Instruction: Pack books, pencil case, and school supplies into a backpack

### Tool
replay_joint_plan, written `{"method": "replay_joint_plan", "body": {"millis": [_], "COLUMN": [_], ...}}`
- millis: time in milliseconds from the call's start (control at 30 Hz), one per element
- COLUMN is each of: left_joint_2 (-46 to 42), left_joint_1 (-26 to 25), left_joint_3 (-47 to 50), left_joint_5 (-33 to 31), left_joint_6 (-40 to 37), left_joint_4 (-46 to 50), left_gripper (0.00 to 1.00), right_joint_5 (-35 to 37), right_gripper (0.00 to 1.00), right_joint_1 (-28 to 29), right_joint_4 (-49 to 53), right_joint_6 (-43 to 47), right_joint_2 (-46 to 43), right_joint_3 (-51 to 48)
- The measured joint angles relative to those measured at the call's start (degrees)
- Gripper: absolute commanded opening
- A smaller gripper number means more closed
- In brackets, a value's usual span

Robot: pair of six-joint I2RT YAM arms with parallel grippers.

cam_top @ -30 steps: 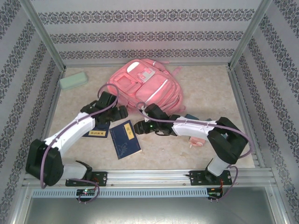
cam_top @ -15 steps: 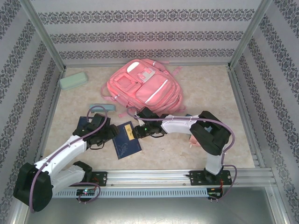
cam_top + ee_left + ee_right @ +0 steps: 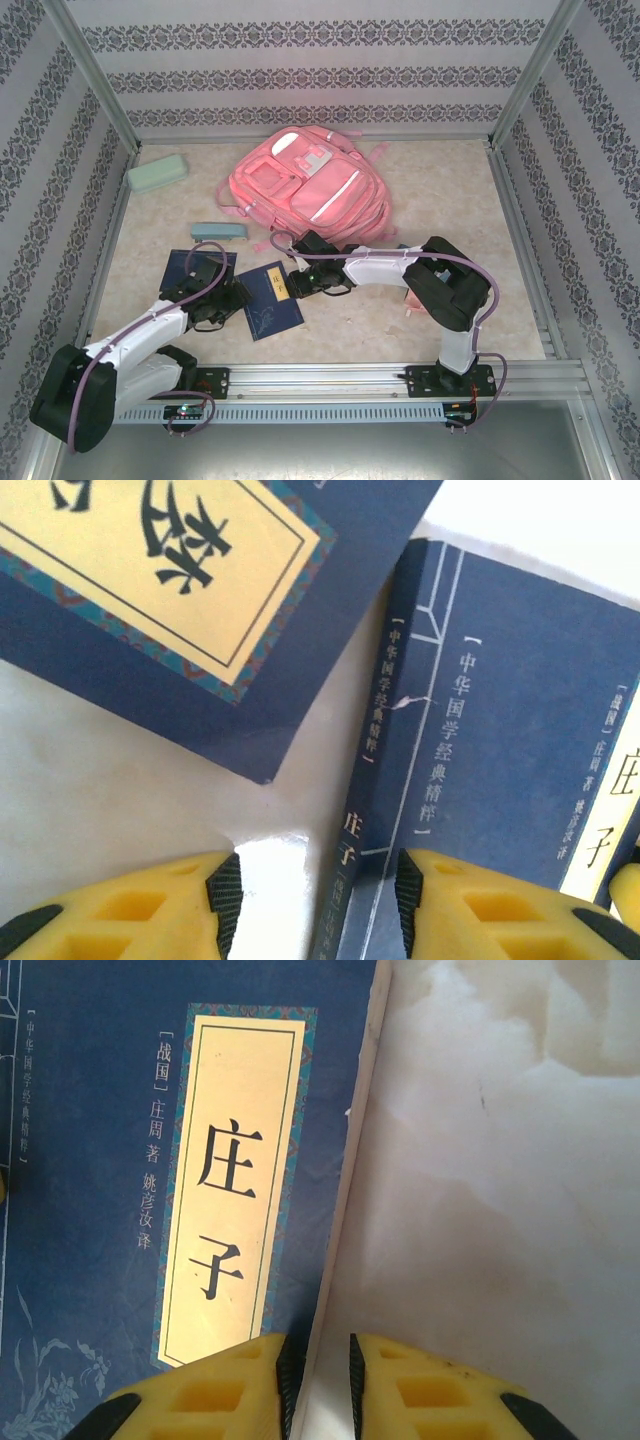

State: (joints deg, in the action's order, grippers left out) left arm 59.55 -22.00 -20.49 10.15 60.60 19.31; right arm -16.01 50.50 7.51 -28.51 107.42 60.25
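Observation:
A navy book [image 3: 272, 305] with a yellow title label lies flat near the table's middle. My left gripper [image 3: 232, 297] is at its spine side. In the left wrist view the left gripper [image 3: 315, 890] stands open astride the spine [image 3: 385, 780], one pad over the cover and the other over bare table, apart from the spine. My right gripper [image 3: 298, 283] is at the book's far right edge. Seen from the right wrist, the right gripper [image 3: 320, 1380] has its jaws narrowed onto the book's [image 3: 150, 1160] page edge. A second navy book [image 3: 190, 265] lies just left. The pink backpack [image 3: 305, 190] lies behind. The mint pencil case [image 3: 157, 173] is far left.
A teal pad [image 3: 218, 231] lies between the backpack and the books. A small pink block [image 3: 418, 303] peeks out beside the right arm. Metal frame posts and patterned walls close in the table on three sides.
My left arm drew back from the backpack to the book's spine, its jaws narrowing. My right gripper lowered onto the book's edge and closed down.

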Motion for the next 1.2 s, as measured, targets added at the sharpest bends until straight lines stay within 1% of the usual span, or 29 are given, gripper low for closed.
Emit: {"method": "replay_joint_plan", "body": {"millis": [67,100,267,400,500,667,800,900,1200], "left_joint_2": [0.4,0.5,0.6,0.5,-0.6,-5.1,-2.4,-0.3,-1.6], "left_joint_1": [0.0,0.0,0.0,-0.2,-1.0,-1.6,-1.6,-1.6,-1.6], "left_joint_3": [0.2,0.3,0.1,-0.9,-1.5,-2.3,-2.3,-2.3,-2.5], "left_joint_5": [0.0,0.0,-0.1,0.1,0.9,2.5,3.6,3.5,0.6], "left_joint_6": [0.5,0.7,1.4,1.2,0.7,-0.3,-0.5,-1.0,-2.1], "left_joint_4": [-0.4,-0.6,-0.7,-0.1,-0.4,-1.4,-3.1,-3.0,-0.7], "left_gripper": [0.42,0.42,0.43,0.47,0.47,0.46,0.46,0.46,0.45], "right_joint_5": [-0.1,-0.2,-0.2,-0.2,-0.2,-0.2,-0.2,-0.2,-0.2], "right_gripper": [0.23,0.24,0.23,0.24,0.24,0.24,0.24,0.24,0.24], "right_joint_1": [0.0,0.0,0.0,0.0,0.0,0.0,0.0,0.0,0.3], "right_joint_4": [0.0,0.0,0.0,0.0,0.0,0.0,0.4,0.5,0.6], "right_joint_6": [0.0,0.0,0.0,0.0,0.0,-0.1,-0.1,-0.1,-0.2], "right_joint_2": [0.0,0.0,0.0,0.0,0.0,0.1,0.3,0.4,0.4], "right_joint_3": [0.0,0.0,0.0,0.0,0.0,0.0,0.5,0.7,0.8]}}
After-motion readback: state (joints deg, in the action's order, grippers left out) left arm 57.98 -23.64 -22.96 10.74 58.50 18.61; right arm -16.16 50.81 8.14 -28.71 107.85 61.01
